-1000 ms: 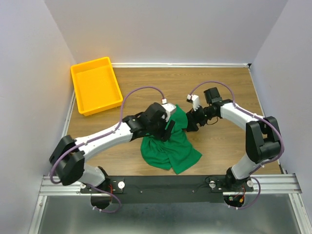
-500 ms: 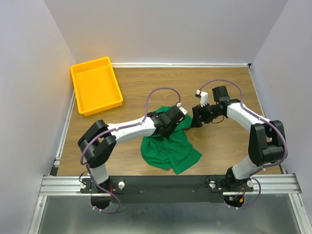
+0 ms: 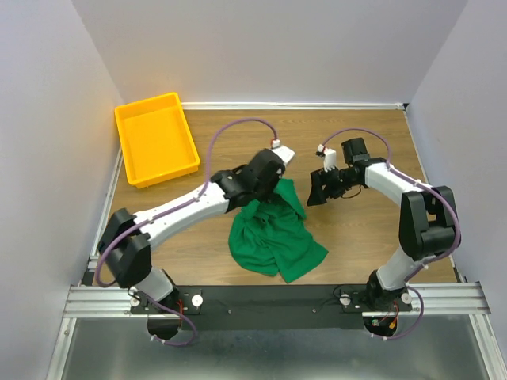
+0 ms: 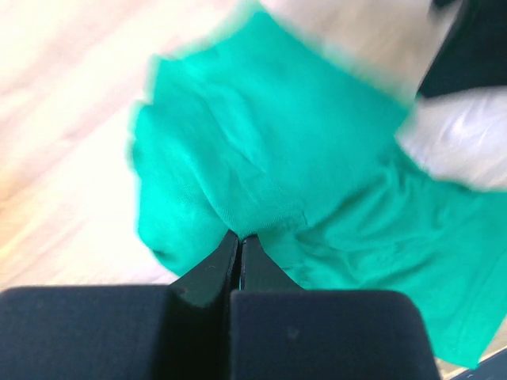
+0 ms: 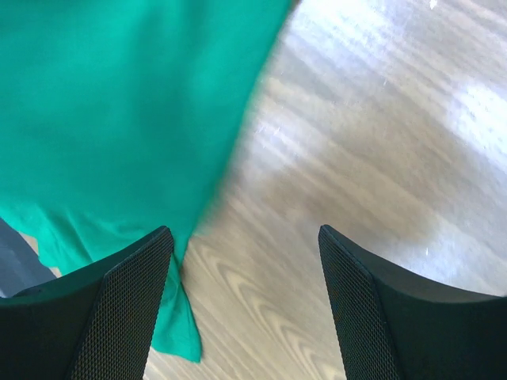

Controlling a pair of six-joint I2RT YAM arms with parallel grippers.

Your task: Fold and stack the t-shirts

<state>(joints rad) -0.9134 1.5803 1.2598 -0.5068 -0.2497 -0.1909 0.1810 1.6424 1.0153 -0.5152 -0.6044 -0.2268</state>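
Note:
The dark green t-shirt point(image 3: 277, 237) lies crumpled in a heap at the middle of the table. Its upper part rises towards my left gripper point(image 3: 273, 192). In the left wrist view, my left gripper point(image 4: 239, 236) is shut, its tips pinching a fold of the t-shirt point(image 4: 277, 150). My right gripper point(image 3: 314, 191) hovers just to the right of the shirt's top edge. In the right wrist view, my right gripper point(image 5: 245, 229) stands open over bare wood. The t-shirt point(image 5: 119, 103) lies by its left finger, and nothing is between the fingers.
A yellow tray point(image 3: 146, 101) with nothing in it sits at the table's back left corner. The wooden table point(image 3: 380, 142) is walled at the back and on both sides. The cables of both arms arch above the wrists.
My left gripper has closed onto the shirt, and its arm has swung and risen towards the back of the table with the cloth. My right gripper has backed slightly to the right and stayed open.

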